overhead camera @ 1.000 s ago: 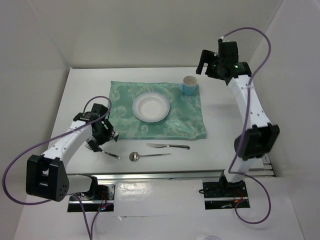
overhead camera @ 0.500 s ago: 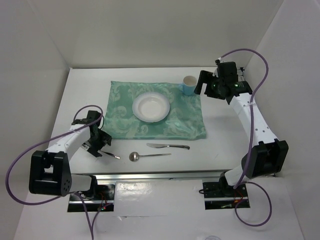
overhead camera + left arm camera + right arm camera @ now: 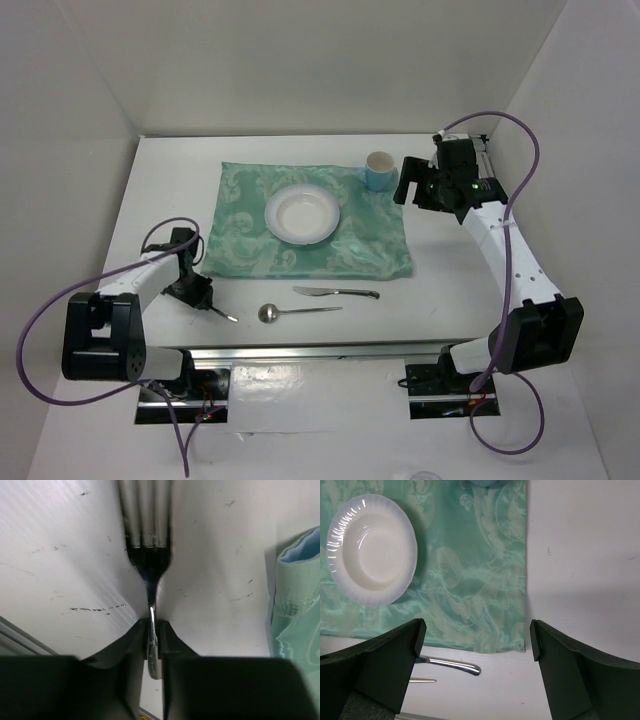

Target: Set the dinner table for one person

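At the left edge of the dinner table [image 3: 450, 270], just off the teal placemat [image 3: 310, 225], your left gripper [image 3: 154, 630] is pinching the fork [image 3: 150, 555] by its thin neck. The jaws are pressing the metal from both sides, and the tines are pointing away from the wrist, seemingly lying flat on the white surface.

That hold is looking risky. You are gripping a narrow, slick strip, so the fork is likely to swivel between the pads or slide out as you are lifting. If it is pivoting, the tines may be dragging on the tabletop. The free end of the handle is reaching toward the spoon [image 3: 295, 312] and could be swinging into it. The placemat's folded edge is sitting just beside your fingers, so moving sideways too low is risking catching the cloth and shifting the bowl [image 3: 302, 215] resting on it.

Your right gripper [image 3: 475, 640] is hanging above the placemat's right edge with its jaws spread wide, gripping nothing. In the top view it is sitting just beside the blue cup [image 3: 379, 170], so dropping or sweeping left carelessly is inviting a knock that tips the cup.
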`<state>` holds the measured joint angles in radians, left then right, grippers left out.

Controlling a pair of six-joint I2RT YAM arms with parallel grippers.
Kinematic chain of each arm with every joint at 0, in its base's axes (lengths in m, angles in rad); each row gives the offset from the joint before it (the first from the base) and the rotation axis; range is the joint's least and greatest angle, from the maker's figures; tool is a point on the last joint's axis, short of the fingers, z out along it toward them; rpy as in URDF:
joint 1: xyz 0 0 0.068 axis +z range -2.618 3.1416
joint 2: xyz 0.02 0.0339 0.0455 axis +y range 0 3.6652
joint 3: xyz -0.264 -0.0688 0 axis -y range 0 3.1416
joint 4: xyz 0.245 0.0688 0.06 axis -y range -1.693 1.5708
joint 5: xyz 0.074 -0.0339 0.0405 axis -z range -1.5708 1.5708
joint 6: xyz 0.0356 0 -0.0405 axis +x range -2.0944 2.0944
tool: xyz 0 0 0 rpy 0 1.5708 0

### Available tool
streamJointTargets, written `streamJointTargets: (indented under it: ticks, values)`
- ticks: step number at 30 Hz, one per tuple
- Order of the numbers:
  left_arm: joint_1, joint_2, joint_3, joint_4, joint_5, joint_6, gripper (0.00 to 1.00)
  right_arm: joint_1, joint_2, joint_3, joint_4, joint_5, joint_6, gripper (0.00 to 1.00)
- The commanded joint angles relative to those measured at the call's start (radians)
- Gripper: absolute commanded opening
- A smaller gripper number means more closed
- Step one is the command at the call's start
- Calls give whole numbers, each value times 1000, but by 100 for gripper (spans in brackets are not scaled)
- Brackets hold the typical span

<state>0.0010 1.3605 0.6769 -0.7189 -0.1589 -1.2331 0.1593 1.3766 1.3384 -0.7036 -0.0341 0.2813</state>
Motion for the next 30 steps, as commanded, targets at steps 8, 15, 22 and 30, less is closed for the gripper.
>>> streamJointTargets:
  ticks: [8,15,22,30]
  values:
    - [-7,-199,117,-126,-137,108,0,-15,-47,-10,3,28,-24,98]
    - [-140,-60,404,-85,-168,518,0,-15,-47,-1,3,-1,-5,98]
    - [-282,380,780,-174,-175,748,0,-15,-37,22,-31,-3,4,98]
    - [-292,650,1076,-218,-131,834,0,-15,-68,-1,-51,14,4,98]
